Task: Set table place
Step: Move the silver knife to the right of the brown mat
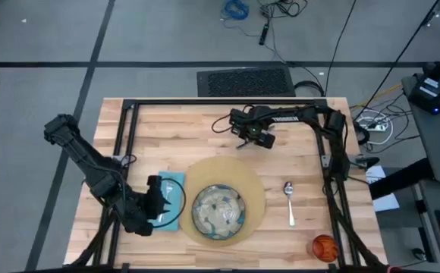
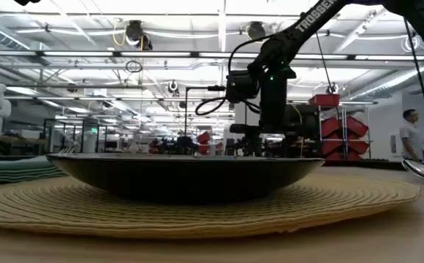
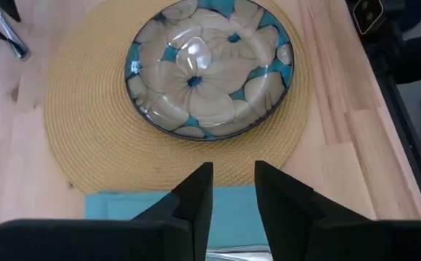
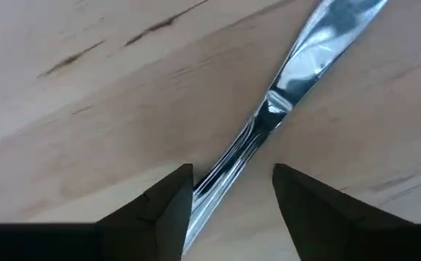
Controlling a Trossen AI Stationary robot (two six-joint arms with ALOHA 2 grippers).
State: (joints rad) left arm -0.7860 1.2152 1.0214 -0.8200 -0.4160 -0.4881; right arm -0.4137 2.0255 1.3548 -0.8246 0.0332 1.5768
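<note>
Between parted right claw (image 4: 229,192) fingers: knife (image 4: 283,109) on table (image 4: 87,130).

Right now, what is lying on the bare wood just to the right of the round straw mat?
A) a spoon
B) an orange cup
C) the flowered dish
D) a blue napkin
A: the high view shows the spoon on the bare table right of the placemat; the napkin is at its left, the cup sits near the corner, and the dish rests on the mat.

We see the table (image 1: 167,121) carrying a round placemat (image 1: 254,189), a teal napkin (image 1: 176,182), a spoon (image 1: 289,199), a knife (image 4: 297,80) and an orange cup (image 1: 323,247).
</note>
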